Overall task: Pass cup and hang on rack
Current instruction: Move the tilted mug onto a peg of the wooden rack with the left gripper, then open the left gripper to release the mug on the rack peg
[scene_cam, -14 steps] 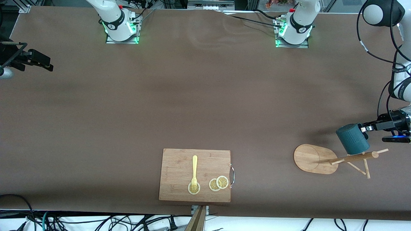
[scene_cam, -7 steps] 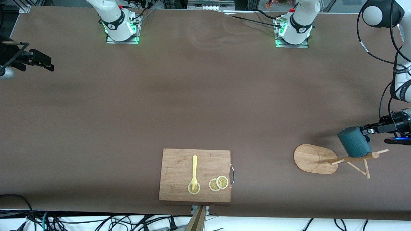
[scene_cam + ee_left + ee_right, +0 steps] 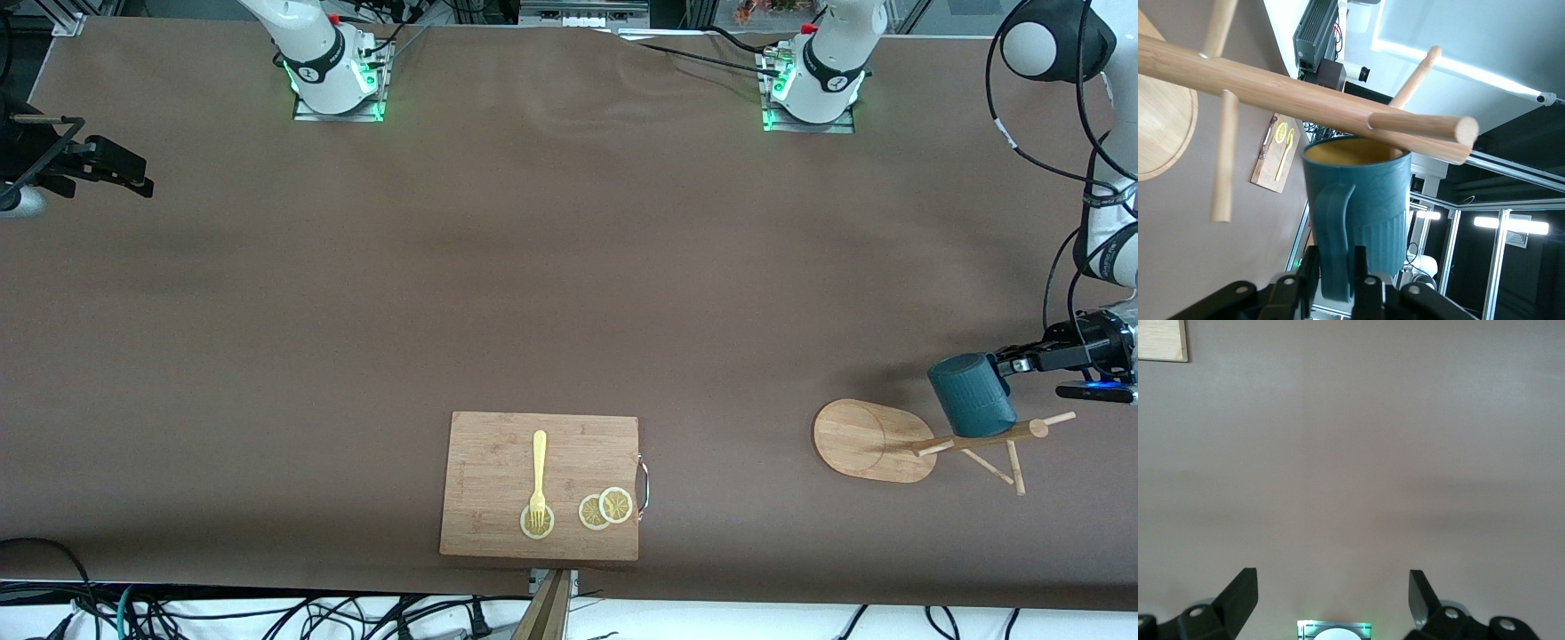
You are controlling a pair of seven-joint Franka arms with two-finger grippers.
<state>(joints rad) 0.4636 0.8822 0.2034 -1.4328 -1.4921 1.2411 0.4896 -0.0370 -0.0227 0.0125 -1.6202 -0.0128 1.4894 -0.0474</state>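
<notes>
Rack (image 3: 876, 440) toward counter's (image 3: 569, 293) left-arm end; cup (image 3: 972, 406) at its pegs, handle between left pincer's (image 3: 1012, 364) fingers — hanging step, release next once peg bears it; right pincer (image 3: 1331, 595) spread empty, waiting.

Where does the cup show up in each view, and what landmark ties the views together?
Front view: the cup is over the rack, at the left arm's end of the table, with the left gripper at its handle.
Left wrist view: cup fills the centre, against the rack's pegs.
Right wrist view: not in it.
Shared landmark: the cutting board.
</notes>
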